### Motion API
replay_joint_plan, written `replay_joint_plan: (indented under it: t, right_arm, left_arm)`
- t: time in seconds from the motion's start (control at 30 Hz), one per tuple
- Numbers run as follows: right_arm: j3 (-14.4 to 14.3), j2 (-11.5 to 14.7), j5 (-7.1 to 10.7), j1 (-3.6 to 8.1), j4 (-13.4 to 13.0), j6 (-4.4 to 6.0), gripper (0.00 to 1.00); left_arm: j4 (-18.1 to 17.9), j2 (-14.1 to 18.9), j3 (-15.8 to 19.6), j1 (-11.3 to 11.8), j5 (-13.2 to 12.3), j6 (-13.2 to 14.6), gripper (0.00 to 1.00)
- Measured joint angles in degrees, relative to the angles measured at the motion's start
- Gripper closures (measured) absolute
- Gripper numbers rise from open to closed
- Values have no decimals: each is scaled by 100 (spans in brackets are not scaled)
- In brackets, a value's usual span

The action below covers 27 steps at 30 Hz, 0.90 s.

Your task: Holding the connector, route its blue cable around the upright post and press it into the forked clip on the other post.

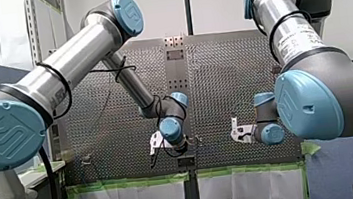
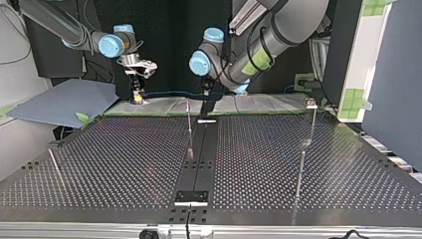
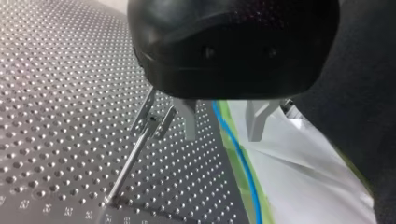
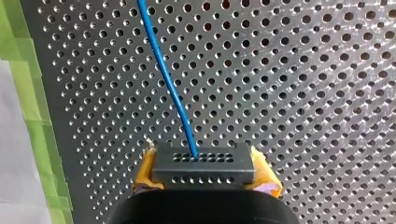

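My right gripper [image 4: 204,176] has yellow pads and is shut on the dark connector [image 4: 203,161], whose face is dotted with holes. The blue cable [image 4: 170,88] leaves the connector and runs ahead over the perforated table. In the top view the cable [image 2: 169,93] stretches from my right gripper [image 2: 135,93] across to my left gripper [image 2: 205,94]. My left gripper [image 3: 222,138] is open, its metal fingers [image 3: 189,119] apart, and the cable [image 3: 238,154] passes loosely between them. The forked clip [image 3: 154,122] tops a thin post [image 3: 128,163] just beside one finger.
Other thin posts stand on the table at the top view's right [image 2: 311,127] [image 2: 300,174] and left [image 2: 54,167]. A dark strip [image 2: 199,159] runs down the table's middle. Green tape [image 3: 233,154] and white sheeting [image 3: 299,177] edge the table by the grippers.
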<state>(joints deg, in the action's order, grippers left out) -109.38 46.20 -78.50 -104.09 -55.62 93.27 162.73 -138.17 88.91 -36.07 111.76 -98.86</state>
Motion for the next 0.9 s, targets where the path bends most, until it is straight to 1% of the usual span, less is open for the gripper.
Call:
replay_joint_plan:
  t: [0.13,0.43,0.57,0.73,0.9]
  right_arm:
    - [0,0,0,-9,5,0,100]
    - [1,-1,0,-34,14,0,100]
    - [1,-1,0,-45,15,0,100]
    - [2,-1,0,-68,15,0,100]
    - [4,0,0,-71,21,0,100]
  left_arm:
    - [-14,-4,-18,55,-62,-55,47]
    - [28,-12,-32,133,-409,-270,47]
    - [137,-101,-67,173,-528,-347,47]
    - [175,-197,-180,220,-568,-406,47]
    - [259,-312,-380,265,-582,-478,47]
